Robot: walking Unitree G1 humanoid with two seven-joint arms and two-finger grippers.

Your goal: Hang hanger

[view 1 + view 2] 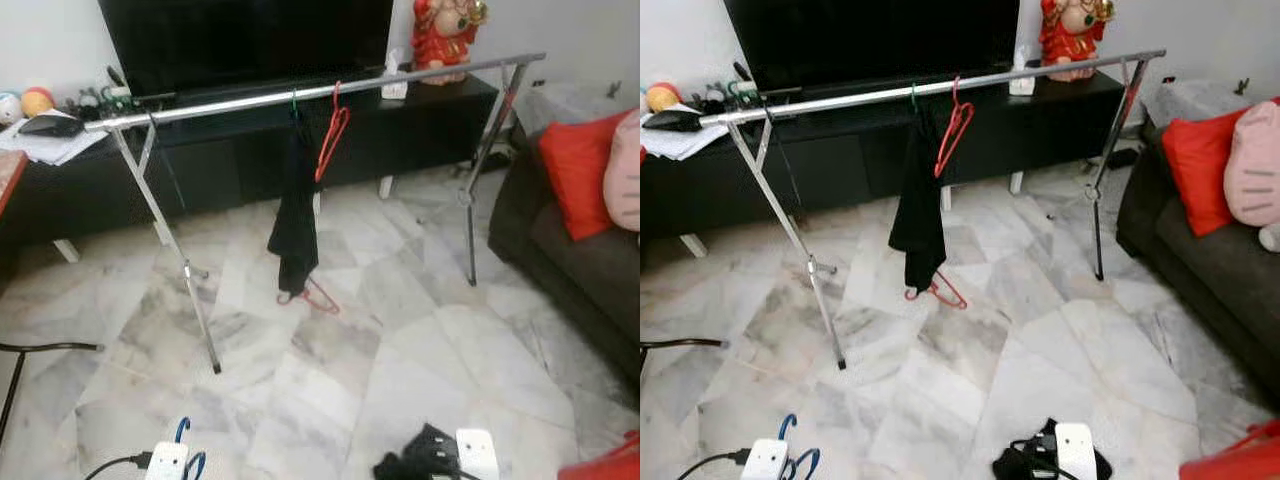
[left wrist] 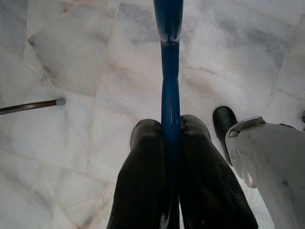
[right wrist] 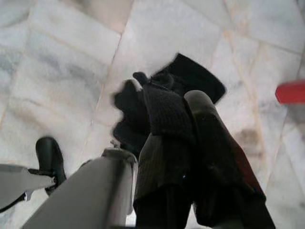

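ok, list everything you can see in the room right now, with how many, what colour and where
rack: one, silver, before the TV stand
red hangers: two, one on the rail, one on the floor under the garment
garment: one, black, hanging from the rail
TV: one, black, on the stand
figurine: one, red, on the stand
sofa: one, dark, at right
cushion: one, red, on the sofa
blue hanger: one, in the left fingers
cloth: one, black, in the right fingers
left gripper: low left
right gripper: low right
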